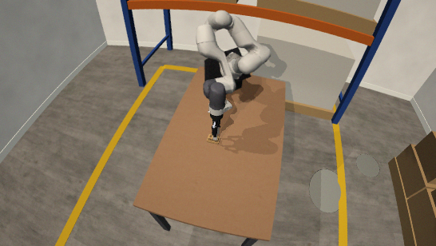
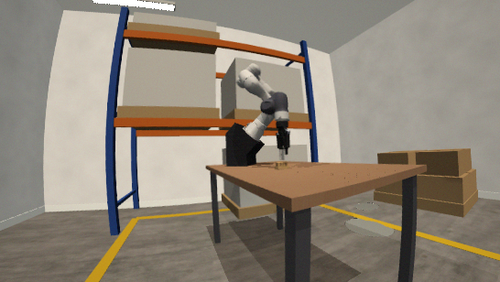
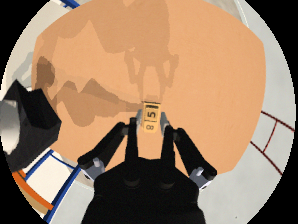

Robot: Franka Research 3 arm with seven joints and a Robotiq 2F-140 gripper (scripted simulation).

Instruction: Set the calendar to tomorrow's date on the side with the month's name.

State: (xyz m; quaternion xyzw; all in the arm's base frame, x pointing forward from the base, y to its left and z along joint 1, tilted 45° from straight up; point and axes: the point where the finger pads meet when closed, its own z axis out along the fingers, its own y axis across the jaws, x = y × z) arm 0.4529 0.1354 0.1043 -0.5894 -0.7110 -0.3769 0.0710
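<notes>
The calendar tray, small and yellowish, is on the table below my gripper (image 1: 216,137) (image 2: 282,158) (image 3: 152,122). In the wrist view a cube with a black 5 (image 3: 151,115) on its upward face lies at the middle of the calendar. Another face with a mark like an 8 (image 3: 150,127) is beside it, nearer the gripper's palm. Both marks look turned sideways in this view. A dark band shows at the calendar's far end. My gripper is partly open, with a fingertip on each side of the calendar and no clear grip on it. The sides of the cubes and the month's name are hidden.
The brown table (image 1: 208,176) (image 2: 330,176) (image 3: 215,75) carries the arm's black base (image 2: 238,146) at its back end. The arm's shadow falls on the table beside the calendar. A blue and orange rack (image 1: 255,11) (image 2: 169,123) stands behind the arm.
</notes>
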